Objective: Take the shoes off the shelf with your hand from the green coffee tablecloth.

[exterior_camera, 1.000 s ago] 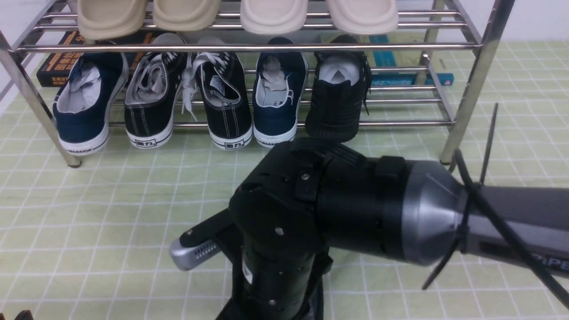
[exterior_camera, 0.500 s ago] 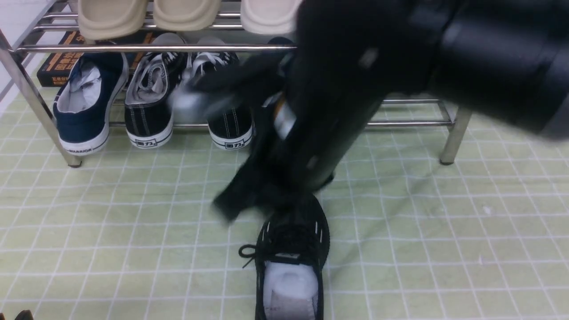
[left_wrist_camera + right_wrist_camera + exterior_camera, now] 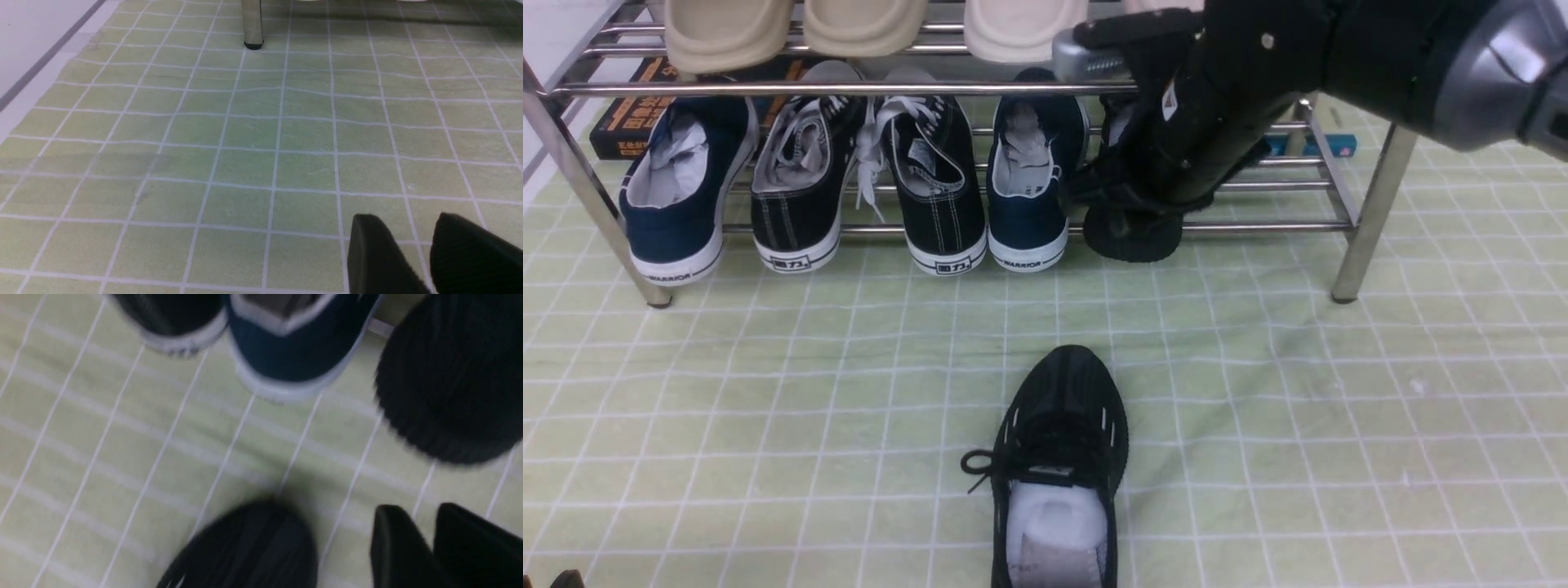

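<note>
Presently, by my remote count: one all-black shoe (image 3: 1068, 392), on the green cloth (image 3: 768, 408); its mate (image 3: 1134, 241), on the shelf (image 3: 890, 88), partly hidden; right gripper (image 3: 421, 510), left gripper (image 3: 408, 218), each with fingertips slightly apart.

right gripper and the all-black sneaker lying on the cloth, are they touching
Apart. The right wrist view shows pale green cloth between the right gripper and the all-black sneaker.
</note>
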`<state>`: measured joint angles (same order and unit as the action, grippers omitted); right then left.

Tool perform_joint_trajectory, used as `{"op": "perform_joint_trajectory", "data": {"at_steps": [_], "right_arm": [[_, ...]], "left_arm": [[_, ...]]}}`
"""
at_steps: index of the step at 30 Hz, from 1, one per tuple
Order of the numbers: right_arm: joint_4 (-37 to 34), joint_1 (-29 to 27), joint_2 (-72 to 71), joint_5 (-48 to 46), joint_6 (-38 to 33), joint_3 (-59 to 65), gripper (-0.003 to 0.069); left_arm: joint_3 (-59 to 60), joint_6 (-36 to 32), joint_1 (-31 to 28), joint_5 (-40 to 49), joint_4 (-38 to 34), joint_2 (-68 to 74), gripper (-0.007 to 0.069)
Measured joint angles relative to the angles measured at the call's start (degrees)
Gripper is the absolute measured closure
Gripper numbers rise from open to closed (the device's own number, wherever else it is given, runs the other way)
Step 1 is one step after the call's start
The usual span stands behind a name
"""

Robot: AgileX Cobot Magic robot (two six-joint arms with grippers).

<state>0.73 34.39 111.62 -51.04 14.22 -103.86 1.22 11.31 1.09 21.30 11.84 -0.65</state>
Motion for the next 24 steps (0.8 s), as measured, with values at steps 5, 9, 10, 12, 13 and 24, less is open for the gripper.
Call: {"op": "perform_joint_trajectory", "data": {"at_steps": [5,9,10,12,13,24], "right_arm": [[4.6,-0.1,1.7,10.9,-1.3,0.0,0.0235],[7.1,0.0,3.3,16.6,-1.4,0.0,0.0169],[7.2,0.0,3.7,17.4,-1.4,0.0,0.0165],[8.0,0.0,4.7,18.7,-1.4,0.0,0.0159],[8.3,0.0,5.0,18.9,-1.2,0.0,0.0159],[21.2,0.0,6.0,18.3,11.1,0.0,0.0159]], "left_arm": [[0.0,0.0,0.0,0.0,0.0,0.0,0.0383],[0.0,0.0,0.0,0.0,0.0,0.0,0.0383],[0.0,0.0,0.0,0.0,0.0,0.0,0.0383],[0.0,0.0,0.0,0.0,0.0,0.0,0.0383],[0.0,0.0,0.0,0.0,0.0,0.0,0.0383],[0.0,0.0,0.0,0.0,0.0,0.0,0.0383]]}}
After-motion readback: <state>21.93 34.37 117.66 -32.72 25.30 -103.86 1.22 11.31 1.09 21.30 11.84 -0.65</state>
